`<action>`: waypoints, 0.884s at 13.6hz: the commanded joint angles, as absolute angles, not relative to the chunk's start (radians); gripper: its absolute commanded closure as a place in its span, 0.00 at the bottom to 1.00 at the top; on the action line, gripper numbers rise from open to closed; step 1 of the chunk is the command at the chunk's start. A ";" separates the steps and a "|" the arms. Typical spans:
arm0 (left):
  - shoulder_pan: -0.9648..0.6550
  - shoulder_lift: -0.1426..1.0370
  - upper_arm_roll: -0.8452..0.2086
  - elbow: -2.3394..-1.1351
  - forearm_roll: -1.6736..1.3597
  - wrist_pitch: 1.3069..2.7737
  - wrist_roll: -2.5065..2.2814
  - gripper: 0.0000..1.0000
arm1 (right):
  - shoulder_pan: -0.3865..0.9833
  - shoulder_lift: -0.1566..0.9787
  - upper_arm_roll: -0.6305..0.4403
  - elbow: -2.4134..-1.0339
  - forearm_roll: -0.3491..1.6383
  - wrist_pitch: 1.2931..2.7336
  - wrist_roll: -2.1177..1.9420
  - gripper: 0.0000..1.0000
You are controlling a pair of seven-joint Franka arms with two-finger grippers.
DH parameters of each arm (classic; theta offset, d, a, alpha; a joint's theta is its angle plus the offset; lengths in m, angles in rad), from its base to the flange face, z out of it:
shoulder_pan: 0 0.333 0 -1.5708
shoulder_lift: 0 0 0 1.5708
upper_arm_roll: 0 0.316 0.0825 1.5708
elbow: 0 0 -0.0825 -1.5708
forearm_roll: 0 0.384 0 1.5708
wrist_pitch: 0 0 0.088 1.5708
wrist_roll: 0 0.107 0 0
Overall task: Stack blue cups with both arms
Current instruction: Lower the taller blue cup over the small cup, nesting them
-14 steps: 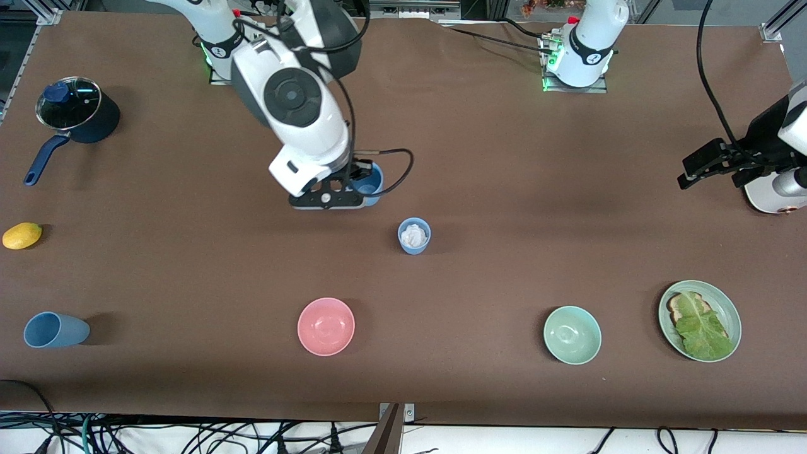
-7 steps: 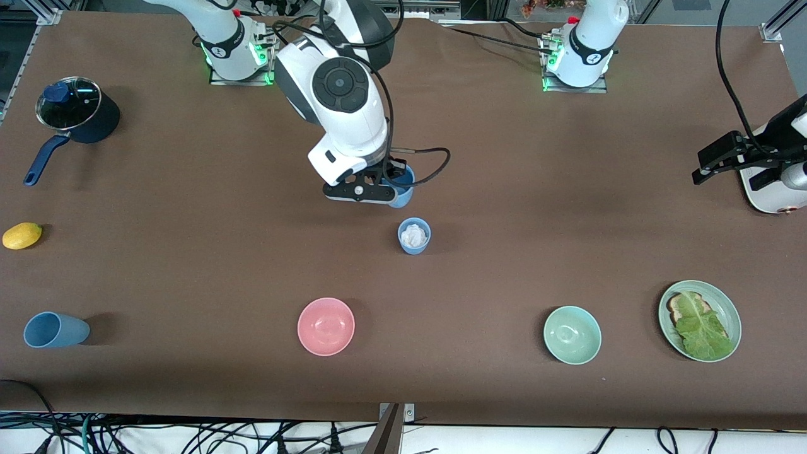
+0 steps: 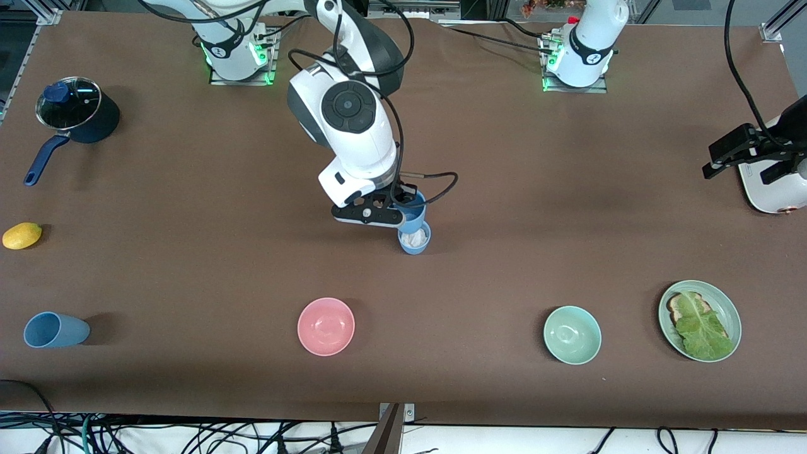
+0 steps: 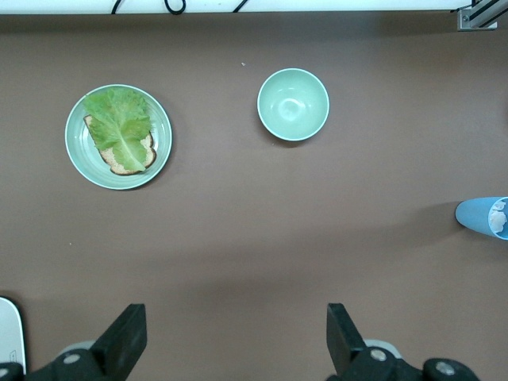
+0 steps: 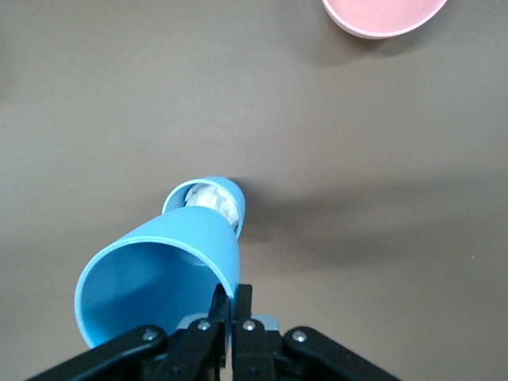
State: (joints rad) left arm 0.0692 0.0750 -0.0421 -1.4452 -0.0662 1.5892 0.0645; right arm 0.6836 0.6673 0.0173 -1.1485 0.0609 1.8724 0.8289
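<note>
3 blue cups (image 3: 55, 330), 1 in right hand (image 3: 403, 208), 2 bowls (image 3: 326, 326)

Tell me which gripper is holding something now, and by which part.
The right gripper holds a blue cup by its rim, fingers pinching the wall, over the cup with white stuffing. The left gripper is open and holds nothing.

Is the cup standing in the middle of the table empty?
No, the standing cup has something white and crumpled inside, seen just under the cup that the right gripper holds.
</note>
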 commanded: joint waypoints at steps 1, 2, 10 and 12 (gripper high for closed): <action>0.061 0.049 -0.022 -1.463 -0.078 1.574 0.087 0.00 | 0.704 0.712 -0.003 -1.097 0.061 1.887 0.848 1.00; 0.055 0.049 -0.012 -1.463 -0.078 1.574 0.084 0.00 | 0.713 0.715 -0.008 -1.097 0.060 1.887 0.850 1.00; 0.054 0.054 -0.009 -1.462 -0.078 1.572 -0.008 0.00 | 0.733 0.726 -0.008 -1.104 0.041 1.890 0.854 1.00; 0.054 0.061 -0.006 -1.462 -0.078 1.572 -0.008 0.00 | 0.733 0.729 -0.008 -1.104 0.041 1.896 0.856 1.00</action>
